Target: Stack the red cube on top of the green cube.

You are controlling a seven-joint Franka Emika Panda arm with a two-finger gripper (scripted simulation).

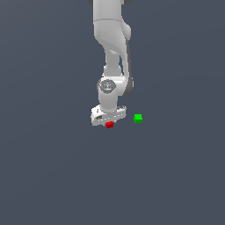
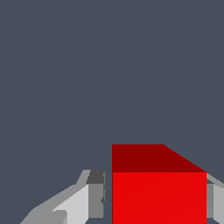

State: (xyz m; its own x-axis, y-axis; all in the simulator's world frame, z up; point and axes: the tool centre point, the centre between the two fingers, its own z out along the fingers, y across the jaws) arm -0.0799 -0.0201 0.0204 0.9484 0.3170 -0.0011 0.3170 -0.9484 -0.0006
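Observation:
The red cube (image 1: 109, 125) sits right under my white gripper (image 1: 108, 121) in the exterior view. In the wrist view the red cube (image 2: 159, 192) fills the space between my two fingers (image 2: 96, 197), which are closed in on its two sides. One finger touches it and the other stands a sliver off. I cannot tell whether the cube rests on the floor or is lifted. The green cube (image 1: 138, 117) lies on the floor a short way to the exterior view's right of the gripper, apart from it. It is out of the wrist view.
A plain dark grey-blue floor (image 1: 52, 176) spreads all around. The arm's white links (image 1: 112, 44) rise straight above the gripper.

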